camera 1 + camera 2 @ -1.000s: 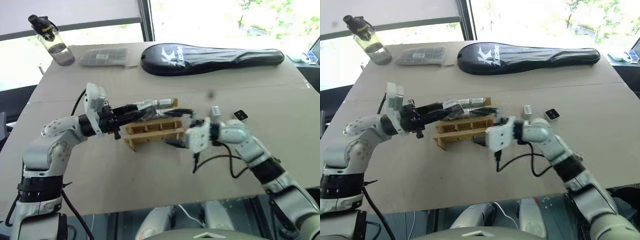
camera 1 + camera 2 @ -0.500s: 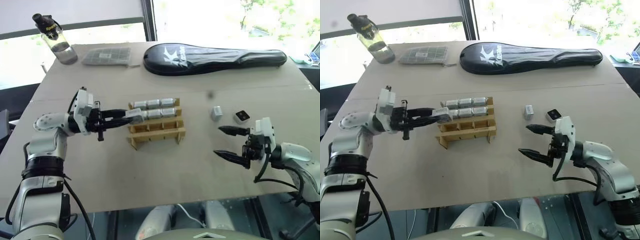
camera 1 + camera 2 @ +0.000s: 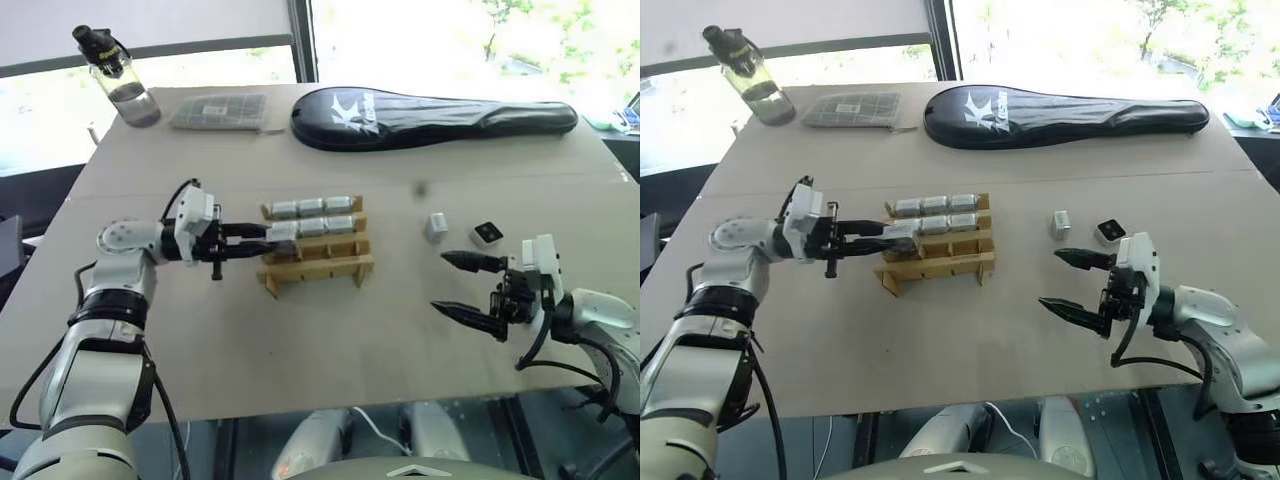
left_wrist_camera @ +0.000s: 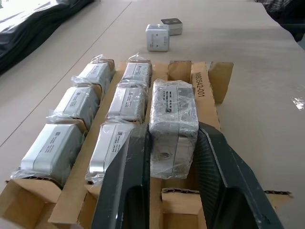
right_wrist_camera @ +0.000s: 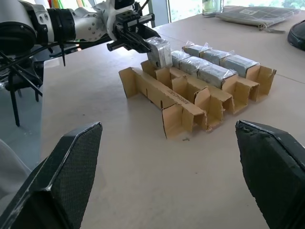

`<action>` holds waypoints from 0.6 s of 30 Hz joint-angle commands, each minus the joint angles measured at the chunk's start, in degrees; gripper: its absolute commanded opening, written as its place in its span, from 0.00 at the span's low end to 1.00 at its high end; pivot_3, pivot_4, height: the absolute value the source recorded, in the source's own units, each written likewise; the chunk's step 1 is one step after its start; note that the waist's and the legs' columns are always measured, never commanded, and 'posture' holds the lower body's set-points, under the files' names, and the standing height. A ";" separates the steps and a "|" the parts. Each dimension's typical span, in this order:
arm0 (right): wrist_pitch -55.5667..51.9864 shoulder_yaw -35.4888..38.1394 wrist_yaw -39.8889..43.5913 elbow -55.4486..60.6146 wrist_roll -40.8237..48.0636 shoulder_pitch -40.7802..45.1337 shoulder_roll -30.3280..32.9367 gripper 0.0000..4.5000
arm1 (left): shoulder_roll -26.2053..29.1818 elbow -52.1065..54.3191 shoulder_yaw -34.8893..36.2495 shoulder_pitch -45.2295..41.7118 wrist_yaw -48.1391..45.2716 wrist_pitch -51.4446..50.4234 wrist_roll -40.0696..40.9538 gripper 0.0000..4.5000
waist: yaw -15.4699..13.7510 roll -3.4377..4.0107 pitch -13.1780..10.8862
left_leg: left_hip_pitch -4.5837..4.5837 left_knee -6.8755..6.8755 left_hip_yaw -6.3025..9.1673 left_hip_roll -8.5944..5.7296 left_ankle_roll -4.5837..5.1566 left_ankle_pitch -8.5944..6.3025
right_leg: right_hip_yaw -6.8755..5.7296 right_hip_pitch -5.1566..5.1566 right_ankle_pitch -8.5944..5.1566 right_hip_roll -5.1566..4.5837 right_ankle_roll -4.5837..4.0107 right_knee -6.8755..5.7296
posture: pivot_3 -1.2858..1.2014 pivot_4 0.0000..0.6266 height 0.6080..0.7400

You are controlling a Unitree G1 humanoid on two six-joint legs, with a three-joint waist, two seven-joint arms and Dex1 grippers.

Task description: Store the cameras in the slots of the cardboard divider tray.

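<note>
The cardboard divider tray [image 3: 322, 270] stands at mid-table, its back and middle rows filled with plastic-wrapped silver cameras [image 4: 76, 102]. My left gripper [image 3: 266, 240] is shut on one more wrapped camera [image 4: 174, 119], held upright at the front row's left end, just over the cardboard. Two loose cameras lie right of the tray: a silver one [image 3: 435, 226] and one with a dark lens face [image 3: 486, 233]. My right gripper [image 3: 438, 281] stands open near the table's front right, apart from both, pointing toward the tray [image 5: 162, 93].
A long black racket case [image 3: 430, 105] lies along the back of the table. A grey mesh pouch [image 3: 218, 110] and a water bottle [image 3: 120, 75] sit at the back left. The table's front edge [image 3: 330, 400] runs close below my right gripper.
My right gripper pulled away from the tray to the right, then held still. My left gripper sank a little with the camera, toward the front row. The view also shifted.
</note>
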State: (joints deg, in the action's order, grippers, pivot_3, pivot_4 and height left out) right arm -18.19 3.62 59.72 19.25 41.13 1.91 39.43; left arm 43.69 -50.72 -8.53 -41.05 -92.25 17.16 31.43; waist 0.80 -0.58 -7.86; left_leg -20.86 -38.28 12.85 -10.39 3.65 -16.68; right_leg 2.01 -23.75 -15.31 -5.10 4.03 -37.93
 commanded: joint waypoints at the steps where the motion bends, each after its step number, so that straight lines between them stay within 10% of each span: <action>1: -0.04 2.25 0.27 1.80 0.93 0.30 0.00 0.99 | -0.01 -0.28 -1.28 -1.22 -0.25 1.61 0.80 0.16 | -0.04 -0.01 0.00 | 0.00 0.00 0.00 0.00 0.00 0.00 | -0.01 0.00 0.00 0.00 0.00 0.00 | 0.52 0.24 1.00; 18: -1.18 3.61 1.33 2.10 0.66 -0.55 0.40 0.99 | 4.27 0.82 -7.39 0.84 -0.25 -0.56 2.03 0.16 | 0.01 -0.09 0.06 | 0.02 -0.02 0.02 -0.02 0.00 0.00 | 0.00 0.01 0.00 0.00 0.00 -0.05 | 0.52 0.24 1.00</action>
State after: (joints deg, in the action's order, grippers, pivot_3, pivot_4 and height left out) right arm -19.85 5.46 60.30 20.05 41.09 1.27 39.45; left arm 46.63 -50.75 -15.18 -40.57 -92.09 16.78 33.54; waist 0.81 -0.68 -7.80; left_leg -20.84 -38.31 12.87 -10.41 3.65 -16.68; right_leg 2.01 -23.74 -15.31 -5.11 4.03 -37.98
